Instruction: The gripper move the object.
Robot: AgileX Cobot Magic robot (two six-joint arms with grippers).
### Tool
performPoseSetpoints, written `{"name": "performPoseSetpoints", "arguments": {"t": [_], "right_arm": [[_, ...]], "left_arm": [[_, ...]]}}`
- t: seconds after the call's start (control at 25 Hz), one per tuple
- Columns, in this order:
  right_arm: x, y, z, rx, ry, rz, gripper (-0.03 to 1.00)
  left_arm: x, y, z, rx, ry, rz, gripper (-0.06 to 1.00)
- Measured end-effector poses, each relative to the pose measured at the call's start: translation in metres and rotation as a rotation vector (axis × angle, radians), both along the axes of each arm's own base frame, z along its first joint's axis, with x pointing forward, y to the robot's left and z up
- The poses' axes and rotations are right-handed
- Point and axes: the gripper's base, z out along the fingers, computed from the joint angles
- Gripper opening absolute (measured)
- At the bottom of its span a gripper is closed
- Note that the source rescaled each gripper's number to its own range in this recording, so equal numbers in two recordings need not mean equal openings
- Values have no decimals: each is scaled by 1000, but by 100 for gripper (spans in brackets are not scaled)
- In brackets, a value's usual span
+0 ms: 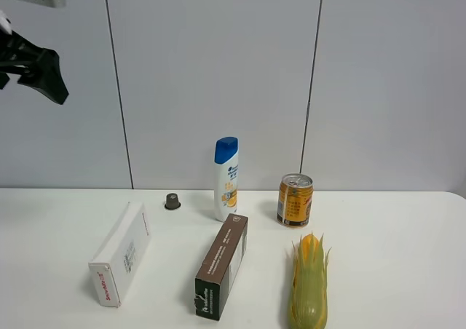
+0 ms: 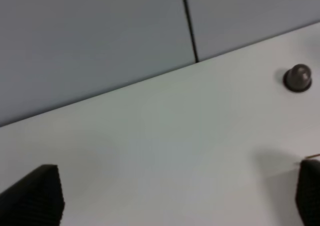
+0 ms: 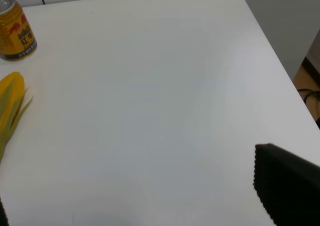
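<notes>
Your left gripper (image 1: 33, 70) hangs high by the wall, prongs spread wide, nothing between | white carton (image 1: 121, 263) lies below it on the table (image 1: 393, 271) | object (image 1: 222, 264) lies flat further right of it, untouched | shampoo bottle (image 1: 226, 178), can (image 1: 295, 199), corn (image 1: 309, 292) beyond | right gripper (image 3: 287, 186): only one prong shows, can't tell.

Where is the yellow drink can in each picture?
Exterior high: the yellow can stands right of the shampoo bottle, behind the corn.
Left wrist: not in it.
Right wrist: can at the picture's edge, near the corn.
Shared landmark: the corn.
</notes>
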Motion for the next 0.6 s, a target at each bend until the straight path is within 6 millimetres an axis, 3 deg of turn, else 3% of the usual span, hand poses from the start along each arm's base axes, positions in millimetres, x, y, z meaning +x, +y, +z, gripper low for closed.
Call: {"name": "performPoseSetpoints", "arguments": {"t": [0.16,0.32,0.6], "right_arm": [[0,0,0,0,0,0,100],[0,0,0,0,0,0,100],[0,0,0,0,0,0,100]], "left_arm": [[-27,20,16,20,-57,46,91],[-69,38,15,23,-82,114,91],[-163,36,25,-12,-181,159,91]]}}
